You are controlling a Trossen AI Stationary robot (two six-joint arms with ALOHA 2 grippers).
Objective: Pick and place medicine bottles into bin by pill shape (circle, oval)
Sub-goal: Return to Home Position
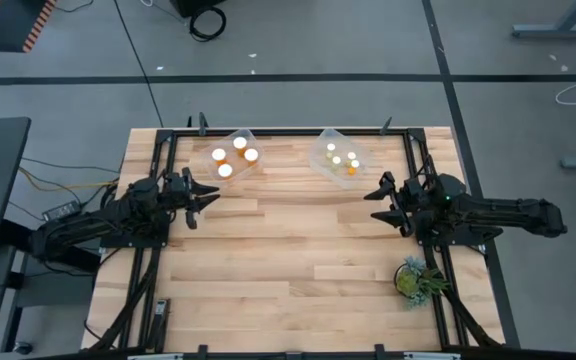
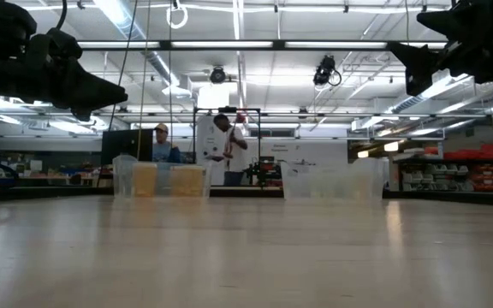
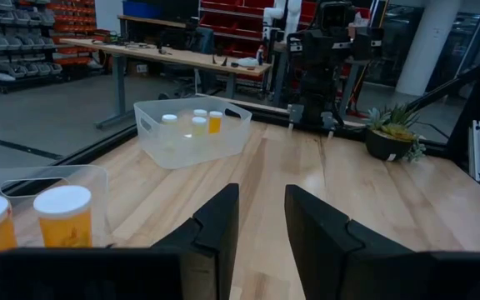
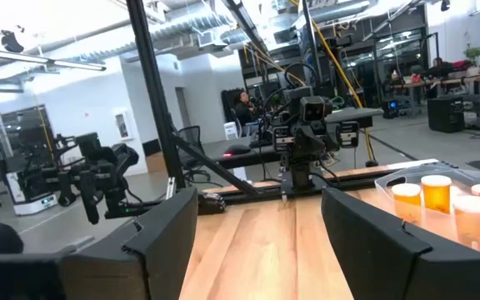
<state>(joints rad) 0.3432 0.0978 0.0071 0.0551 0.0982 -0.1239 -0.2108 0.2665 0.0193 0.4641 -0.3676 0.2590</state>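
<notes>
One small green potted plant (image 1: 416, 279) sits nearest, on the pale wooden slat table (image 1: 288, 250), close to its right side rail. Just beyond the plant, the right gripper (image 4: 259, 193) hangs above the wood, with its dark fingers spread wide and nothing between them. Well across the table from the plant, level with the right gripper, is the left gripper (image 3: 261, 190), its fingers parted by a narrower gap, also empty.

Farther from the plant, along the table's far edge, two clear plastic bins stand near each other, not touching. Right bin (image 3: 190, 150), on the plant's side: four smaller amber medicine bottles (image 3: 215, 122) with white caps, upright. Left bin (image 2: 123, 178), farthest across from the plant: four larger amber medicine bottles (image 1: 225, 170), white caps up.

Beyond the bins, in the room behind, stand two people (image 2: 227, 145).
</notes>
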